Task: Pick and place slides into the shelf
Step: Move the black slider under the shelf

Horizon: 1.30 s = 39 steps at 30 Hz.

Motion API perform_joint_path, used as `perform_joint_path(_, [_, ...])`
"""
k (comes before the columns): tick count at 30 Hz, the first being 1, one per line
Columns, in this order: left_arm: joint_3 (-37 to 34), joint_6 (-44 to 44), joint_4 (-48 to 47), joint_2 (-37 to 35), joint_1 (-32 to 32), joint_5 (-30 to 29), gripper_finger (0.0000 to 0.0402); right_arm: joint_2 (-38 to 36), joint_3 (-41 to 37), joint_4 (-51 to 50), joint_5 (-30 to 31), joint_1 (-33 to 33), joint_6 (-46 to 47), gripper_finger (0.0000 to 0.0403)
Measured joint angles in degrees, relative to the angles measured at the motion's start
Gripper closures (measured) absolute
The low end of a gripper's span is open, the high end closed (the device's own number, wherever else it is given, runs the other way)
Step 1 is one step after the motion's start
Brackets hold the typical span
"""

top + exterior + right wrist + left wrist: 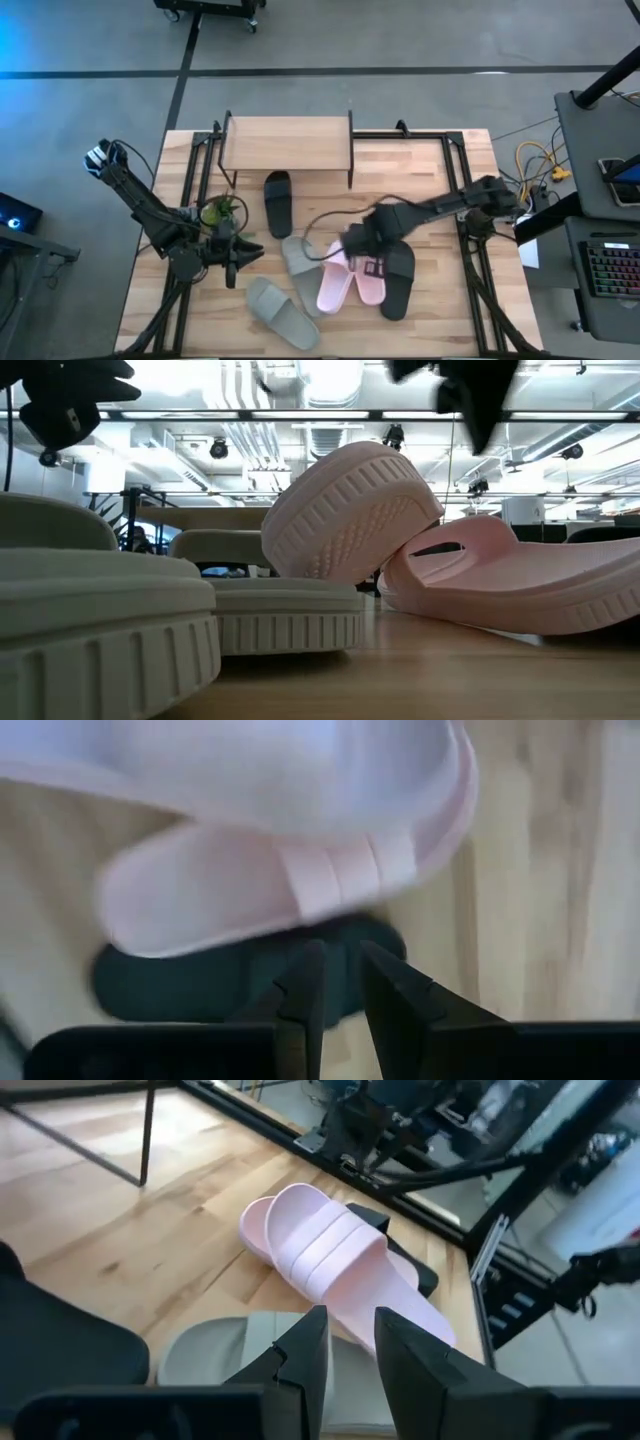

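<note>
The shelf (288, 145) stands at the table's far middle, and one black slide (278, 203) lies on the table in front of it. Two pale pink slides (337, 285) (368, 280) lie heaped mid-table, partly over a second black slide (397, 283); in the low view one pink slide (350, 510) stands tipped on edge, sole showing. Two grey-green slides (300, 262) (282, 312) lie left of them. My right gripper (342, 970) hangs shut above the pink slides, pointing down. My left gripper (350, 1340) waits part open at the table's left, over a grey-green slide (230, 1350).
Black metal frame rails (470, 230) run along the table's left and right sides. A small green plant-like thing (222, 210) sits beside my left arm. Bare wooden tabletop (420, 185) shows right of the shelf and along the near edge.
</note>
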Motion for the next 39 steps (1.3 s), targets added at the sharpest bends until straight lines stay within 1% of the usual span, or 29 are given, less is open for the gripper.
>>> perform_joint_path(4, [-0.7,1.7,-2.3,-1.4,0.0,0.3,0.033,-5.9,-7.1,0.7,4.0,6.6,14.9,0.0344])
perform_joint_path(7, [-1.1,1.6,-5.1,-2.7,0.0,0.4,0.033,-9.2,-10.9,2.5,4.6,11.3,24.5,0.0336])
perform_joint_path(10, [-1.4,1.6,-7.4,-4.2,0.0,0.4,0.033,-10.4,-14.7,4.6,4.3,15.2,30.3,0.0305])
perform_joint_path(14, [-1.4,1.5,-9.6,-6.0,0.0,0.4,0.033,-9.5,-18.3,5.8,3.9,19.0,34.8,0.0243])
perform_joint_path(15, [-1.4,1.5,-10.1,-6.6,0.0,0.4,0.033,-9.0,-18.9,6.1,4.3,19.8,35.4,0.0227])
perform_joint_path(18, [-1.4,1.5,-10.5,-7.7,0.0,0.5,0.033,-7.3,-20.9,6.4,7.9,21.6,34.8,0.0193])
perform_joint_path(20, [-1.4,1.5,-10.5,-8.3,0.0,0.4,0.033,-6.4,-22.4,7.6,9.4,22.1,33.2,0.0179])
perform_joint_path(22, [-1.4,1.5,-10.5,-8.6,0.0,0.5,0.033,-5.6,-24.3,8.7,9.5,22.1,31.7,0.017])
perform_joint_path(27, [-1.4,1.3,-10.5,-8.3,0.0,0.5,0.033,-4.8,-28.1,12.0,10.4,21.7,31.4,0.0166])
perform_joint_path(32, [-1.4,1.2,-10.4,-7.5,0.0,0.9,0.033,-4.7,-29.8,12.1,15.4,20.8,33.0,0.0165])
perform_joint_path(36, [-1.4,0.5,-10.4,-7.4,0.0,1.0,0.033,-5.0,-30.3,12.1,14.5,19.8,33.0,0.0165])
perform_joint_path(39, [-1.4,-0.4,-10.4,-7.5,0.0,1.1,0.033,-5.7,-29.0,11.7,13.7,19.9,33.0,0.0165])
